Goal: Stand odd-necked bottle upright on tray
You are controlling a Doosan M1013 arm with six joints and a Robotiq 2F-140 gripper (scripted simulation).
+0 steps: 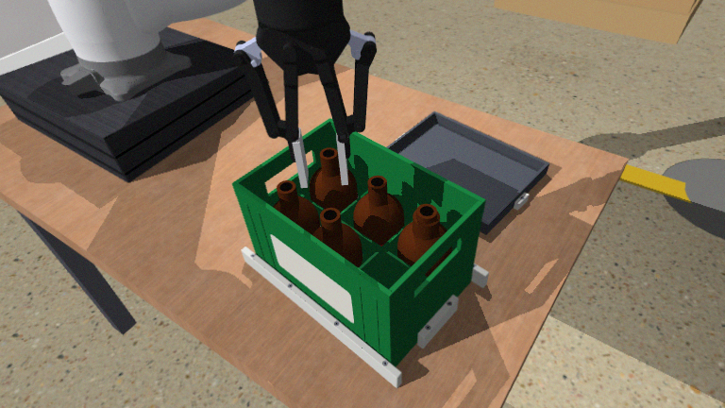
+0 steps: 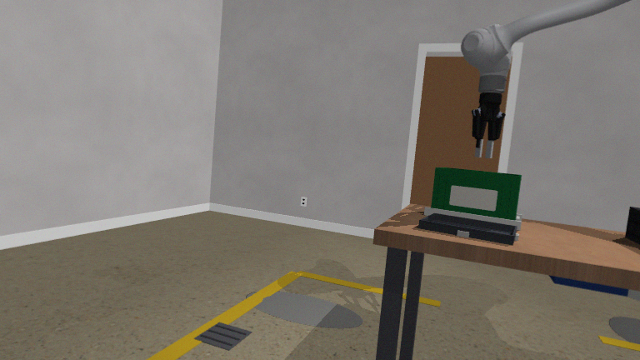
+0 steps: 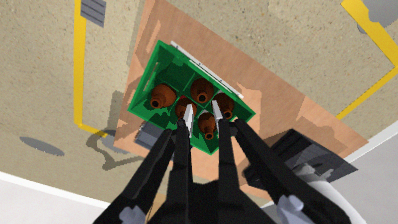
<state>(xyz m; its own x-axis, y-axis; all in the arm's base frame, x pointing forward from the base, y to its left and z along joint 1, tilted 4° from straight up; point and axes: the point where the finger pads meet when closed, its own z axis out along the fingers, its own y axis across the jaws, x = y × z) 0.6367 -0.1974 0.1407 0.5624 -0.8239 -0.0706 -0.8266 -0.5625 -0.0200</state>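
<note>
Five brown bottles stand in the green crate (image 1: 360, 238): back left (image 1: 331, 178), left (image 1: 289, 202), middle (image 1: 378, 208), front (image 1: 331, 233) and right (image 1: 423, 230). One front compartment (image 1: 382, 266) is empty. My gripper (image 1: 324, 183) hangs in the air above the crate, over the front bottle. In the side view the gripper (image 2: 484, 154) is clearly above the crate's rim (image 2: 476, 193). Its fingers stand a little apart with nothing between them. The wrist view looks down past the fingers onto the crate (image 3: 189, 96). The dark grey tray (image 1: 468, 164) lies empty behind the crate.
White stop rails (image 1: 319, 314) border the crate on the wooden table. The robot's black base plate (image 1: 116, 116) sits at the table's back left. The tray (image 2: 467, 228) lies near the table's edge.
</note>
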